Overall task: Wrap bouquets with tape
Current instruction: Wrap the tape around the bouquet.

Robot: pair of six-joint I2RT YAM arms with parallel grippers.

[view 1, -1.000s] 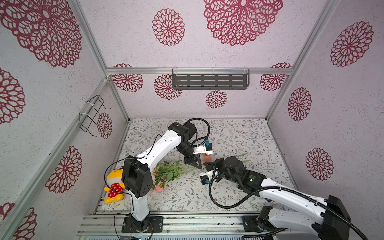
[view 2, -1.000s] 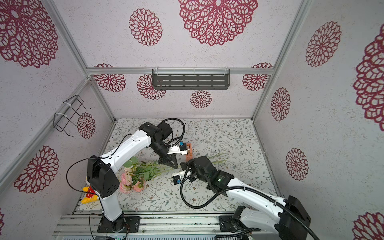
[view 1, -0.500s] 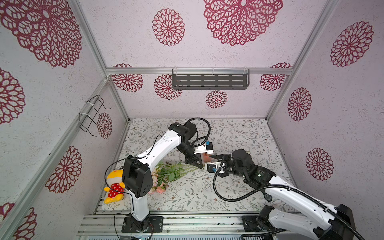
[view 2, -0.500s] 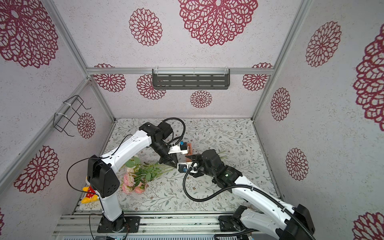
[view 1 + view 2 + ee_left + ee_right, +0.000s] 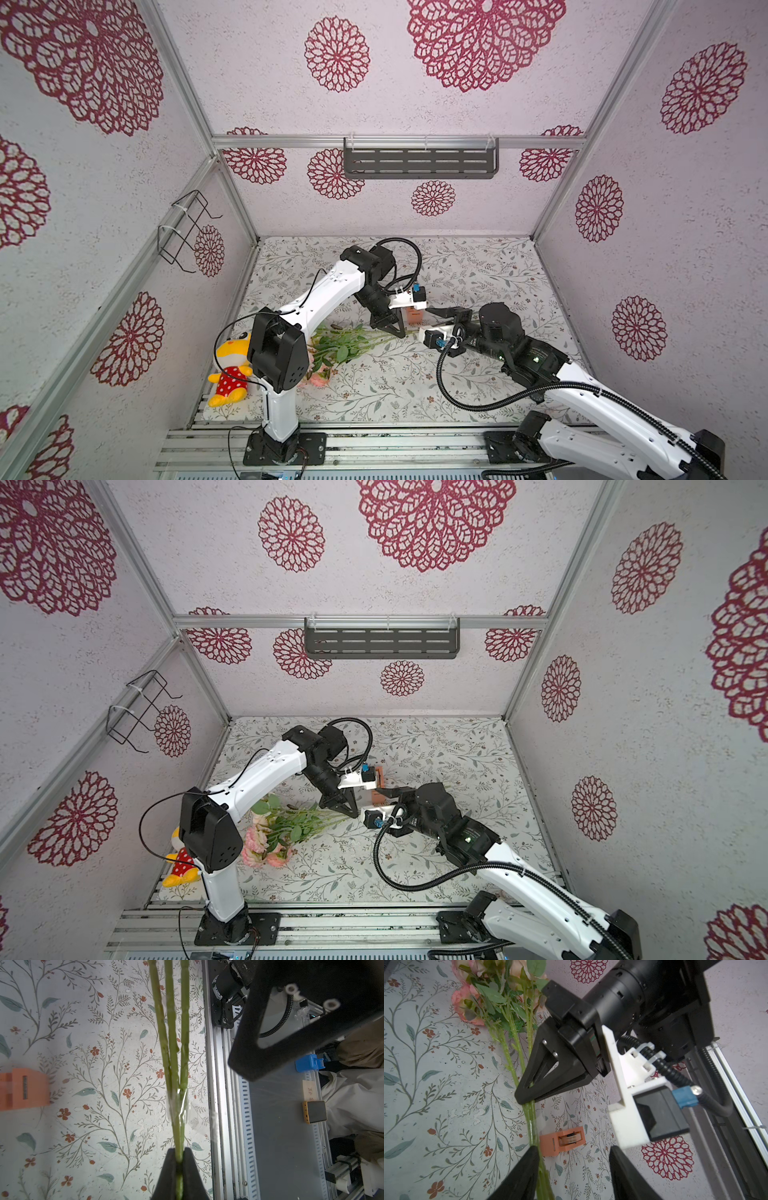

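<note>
Bouquets [image 5: 291, 827] on mat [image 5: 457, 746], apart from its edges

The left arm [image 5: 324, 295] rises from its base at the front rail and reaches toward the back of the worktop [image 5: 374, 395], its wrist folded down so that the left pincer [image 5: 179, 1152] points at the worktop; its jaws are pressed together on the green stems of the bouquets [image 5: 172, 1043]. The right arm [image 5: 582, 386] stretches low from the front right corner toward the middle, its wrist about level; the right pincer [image 5: 573, 1147] points toward the left pincer and is near it; its jaws stand apart, gripping nothing.
</note>
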